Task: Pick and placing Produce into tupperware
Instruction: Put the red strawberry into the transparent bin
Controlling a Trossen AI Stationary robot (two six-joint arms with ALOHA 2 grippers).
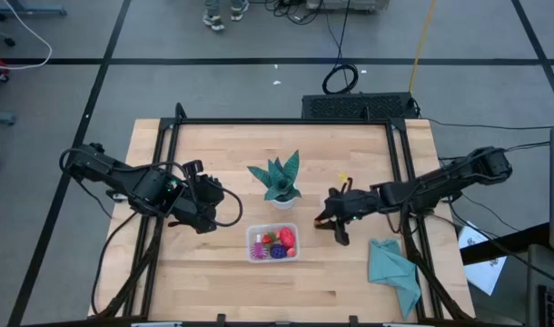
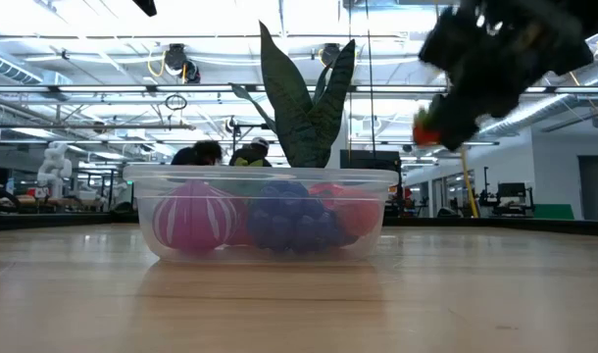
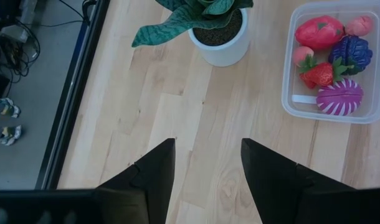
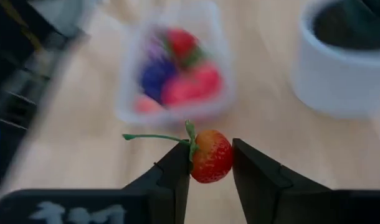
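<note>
Right gripper (image 4: 209, 163): our fingers pinch a strawberry (image 4: 211, 155), lifted clear for carrying.
Tupperware (image 4: 171, 68): ahead of them, already part-filled.
Left gripper (image 3: 205, 165): fingers apart, empty, waiting.

Bright even overhead light; beyond my right gripper (image 4: 210, 163) the tupperware (image 4: 174, 65) blurs, and ceiling lamps glare in the low view.

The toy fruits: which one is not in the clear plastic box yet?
The red strawberry with a green stem, pinched in the right gripper above the wooden table. The others lie inside the clear plastic box.
</note>
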